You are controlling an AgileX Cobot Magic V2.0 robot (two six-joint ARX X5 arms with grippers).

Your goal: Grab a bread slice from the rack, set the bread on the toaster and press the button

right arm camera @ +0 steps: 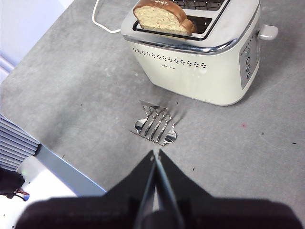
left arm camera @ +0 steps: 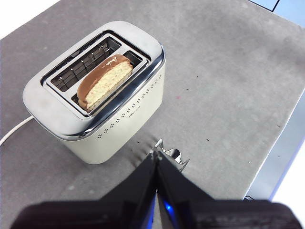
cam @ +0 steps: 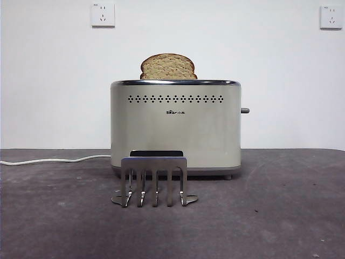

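The slice of bread (cam: 168, 67) stands in one slot of the cream toaster (cam: 175, 129), its domed top sticking out. It also shows in the left wrist view (left arm camera: 106, 81) and the right wrist view (right arm camera: 163, 17). The silver rack (cam: 154, 181) stands empty in front of the toaster; it also shows in the right wrist view (right arm camera: 155, 123). My left gripper (left arm camera: 155, 155) is shut and empty, held high above the table on the rack's side of the toaster. My right gripper (right arm camera: 156, 154) is shut and empty, high above the table near the rack. The toaster's lever (cam: 245, 110) sticks out at its right end.
A white power cord (cam: 48, 160) runs left from the toaster across the grey table (cam: 280, 216). Two wall sockets (cam: 102, 14) sit high on the white wall. The table's edge (right arm camera: 62, 162) shows in the right wrist view.
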